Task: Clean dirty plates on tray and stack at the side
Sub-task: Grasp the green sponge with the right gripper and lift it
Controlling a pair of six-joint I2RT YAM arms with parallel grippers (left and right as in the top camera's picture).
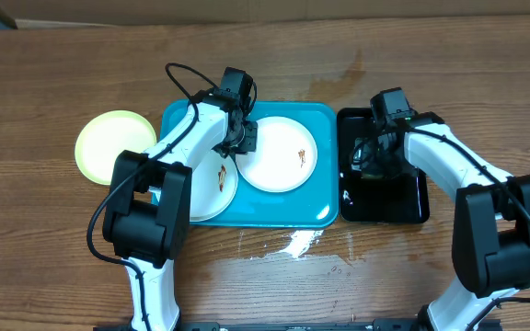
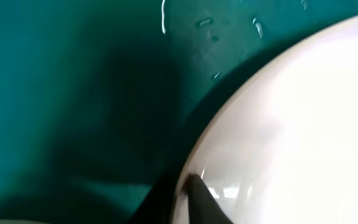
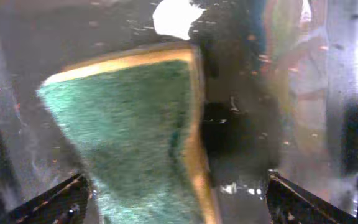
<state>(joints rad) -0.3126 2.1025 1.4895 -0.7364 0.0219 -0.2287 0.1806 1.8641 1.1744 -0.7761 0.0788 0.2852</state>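
Tray (image 1: 283, 210) lengthwise left-right; left gripper (image 1: 244, 138) at plate (image 1: 279, 154) rim, grip unclear; right gripper (image 3: 176, 186) spread wide above sponge (image 3: 123, 124).

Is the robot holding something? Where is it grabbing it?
Left gripper seems to pinch the right white plate by its left rim. Right gripper is open over the sponge, holding nothing.

Two smeared plates (image 1: 281, 154) on turquoise tray (image 1: 326, 188)
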